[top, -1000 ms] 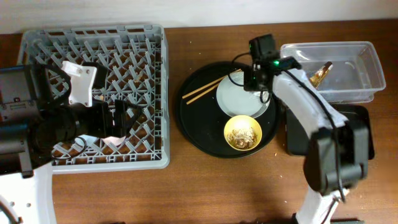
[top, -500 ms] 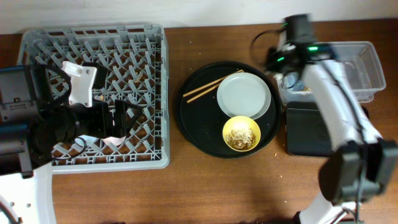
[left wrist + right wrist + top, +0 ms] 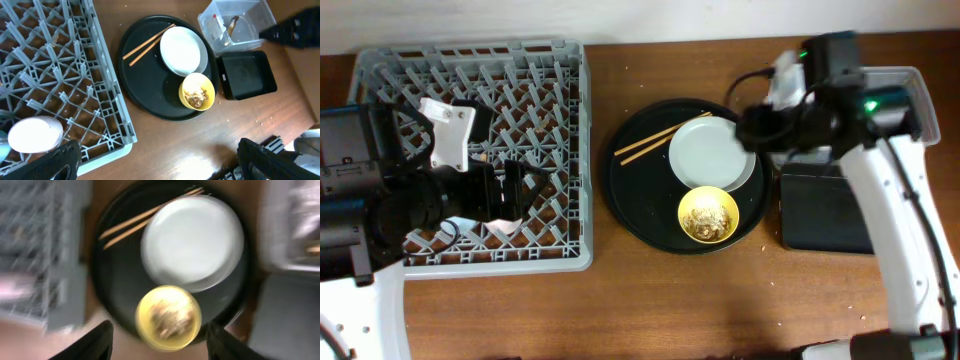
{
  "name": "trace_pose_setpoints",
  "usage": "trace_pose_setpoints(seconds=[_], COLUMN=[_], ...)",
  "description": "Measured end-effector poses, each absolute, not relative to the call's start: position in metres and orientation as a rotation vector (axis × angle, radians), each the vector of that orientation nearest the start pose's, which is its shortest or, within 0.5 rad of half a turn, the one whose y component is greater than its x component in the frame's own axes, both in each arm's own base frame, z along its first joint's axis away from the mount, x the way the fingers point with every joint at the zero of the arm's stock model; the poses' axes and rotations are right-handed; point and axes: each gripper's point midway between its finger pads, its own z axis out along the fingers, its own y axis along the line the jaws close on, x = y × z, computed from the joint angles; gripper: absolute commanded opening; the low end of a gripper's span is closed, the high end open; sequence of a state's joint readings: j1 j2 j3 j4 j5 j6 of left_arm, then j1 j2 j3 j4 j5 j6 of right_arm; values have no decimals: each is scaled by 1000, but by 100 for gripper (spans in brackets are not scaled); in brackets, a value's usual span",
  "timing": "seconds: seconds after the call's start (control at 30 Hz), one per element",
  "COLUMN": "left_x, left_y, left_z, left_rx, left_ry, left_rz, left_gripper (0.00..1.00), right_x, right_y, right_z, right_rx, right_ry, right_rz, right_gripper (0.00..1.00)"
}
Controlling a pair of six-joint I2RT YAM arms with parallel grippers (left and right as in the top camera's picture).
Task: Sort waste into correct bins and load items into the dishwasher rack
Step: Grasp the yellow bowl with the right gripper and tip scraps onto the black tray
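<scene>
The grey rack (image 3: 550, 120) lies at the left, and a pale pink cup (image 3: 35, 136) lies in its near corner. My left gripper (image 3: 162, 161) hangs above the rack, open and empty. The grey-white plate (image 3: 712, 153), the yellow bowl (image 3: 709, 214) holding food scraps, and the chopsticks (image 3: 650, 143) rest on the round black tray (image 3: 640, 205). My right gripper (image 3: 160, 345) is open and empty, high above the bowl (image 3: 169, 317) and plate (image 3: 192, 242). The gold wrapper (image 3: 232, 25) lies in the clear tub (image 3: 250, 15). The tissue is in the tub too.
The shallow black rectangular tray (image 3: 825, 210) lies in front of the clear tub (image 3: 910, 120), right of the round tray. My right arm (image 3: 820, 100) covers the tub's left end. Crumbs dot the wooden table (image 3: 670, 300). The right wrist view is blurred by motion.
My right arm swung from the plate's far edge to the tub's left end, then turned back toward the round tray. The left arm has not moved.
</scene>
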State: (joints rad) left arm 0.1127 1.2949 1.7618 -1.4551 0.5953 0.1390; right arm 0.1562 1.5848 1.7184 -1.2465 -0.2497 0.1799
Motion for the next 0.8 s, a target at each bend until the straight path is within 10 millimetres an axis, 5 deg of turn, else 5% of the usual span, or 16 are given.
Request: trace_pose_setpoints(seconds=[0.13, 0.2, 0.23, 0.4, 0.43, 0.63, 0.73, 0.8], left_x=[268, 268, 268, 268, 268, 268, 268, 268], left_y=[-67, -67, -67, -67, -67, -67, -67, -67], left_z=[351, 351, 351, 351, 351, 351, 351, 351], left_rx=[255, 255, 255, 255, 254, 254, 254, 255], left_ry=[2418, 2418, 2418, 2418, 2418, 2418, 2418, 2418], left_rz=[-647, -646, -646, -646, -646, -646, -646, -645], left_gripper=[99, 99, 99, 99, 99, 99, 99, 99], right_x=[311, 290, 289, 291, 292, 287, 290, 305], right_y=[168, 190, 194, 187, 188, 190, 201, 184], right_z=[191, 132, 102, 30, 28, 36, 96, 150], right_rx=[-261, -345, -358, -339, -338, -357, -302, -188], right_ry=[2886, 2976, 2972, 3005, 3006, 3021, 2914, 2769], right_rz=[387, 285, 222, 88, 94, 108, 389, 523], right_gripper=[53, 48, 41, 14, 6, 4, 4, 4])
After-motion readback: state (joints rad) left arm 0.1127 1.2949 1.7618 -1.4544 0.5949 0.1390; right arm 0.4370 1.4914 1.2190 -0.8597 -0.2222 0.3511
